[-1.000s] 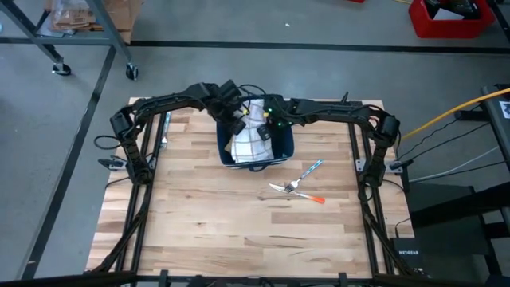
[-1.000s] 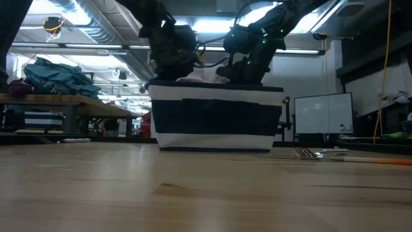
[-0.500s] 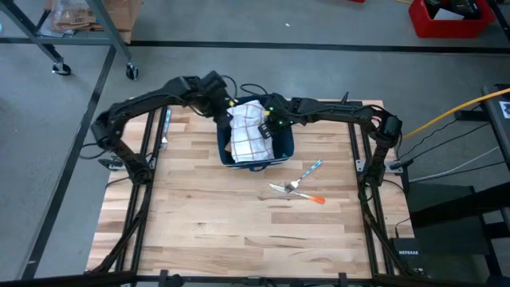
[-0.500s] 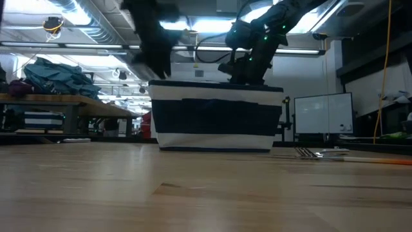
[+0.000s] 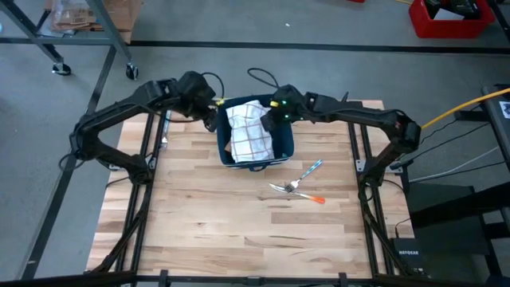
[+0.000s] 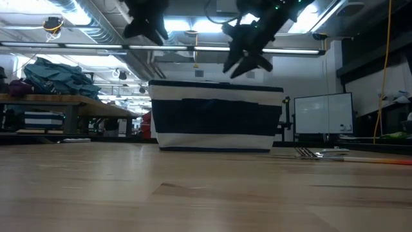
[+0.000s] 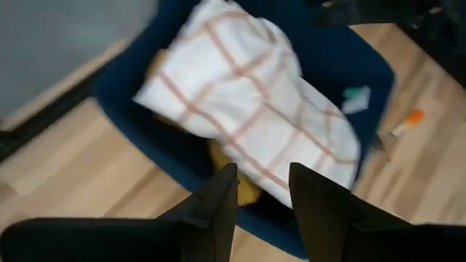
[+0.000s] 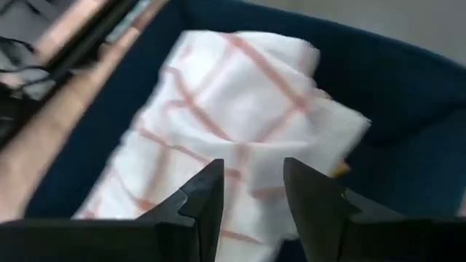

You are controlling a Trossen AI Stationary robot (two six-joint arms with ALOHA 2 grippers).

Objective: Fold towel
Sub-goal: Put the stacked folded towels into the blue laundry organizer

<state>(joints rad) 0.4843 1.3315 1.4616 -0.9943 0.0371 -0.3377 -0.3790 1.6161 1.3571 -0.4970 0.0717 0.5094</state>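
Both grippers have lifted clear of the bin since a second ago, when they were down at its rim with the cloth between them; the towel now lies inside.

Item 1. Towel (image 5: 249,131): white with a thin reddish check, bunched and part-folded, lying in the bin at upper centre of the high view. It fills most of the bin's inside, with something yellow showing under one edge in the left wrist view.

Item 2. Bin (image 5: 285,147): dark blue fabric with pale bands, standing upright on the table near its far edge; centre of the low view.

Item 3. Left gripper (image 5: 210,108): just outside the bin's upper-left corner in the high view, raised above the rim at upper left of the low view. Fingers parted, nothing between them.

Item 4. Right gripper (image 5: 273,118): over the bin's upper-right part in the high view, hanging above the rim in the low view. Fingers parted with a gap, holding nothing.

Item 5. Table (image 5: 199,223): pale wooden butcher-block top, mid-frame in the high view.

Item 6. Fork (image 5: 285,187): metal, lying on the table right of and below the bin.

Item 7. Orange-handled knife: lying beside the fork, well apart from the bin.
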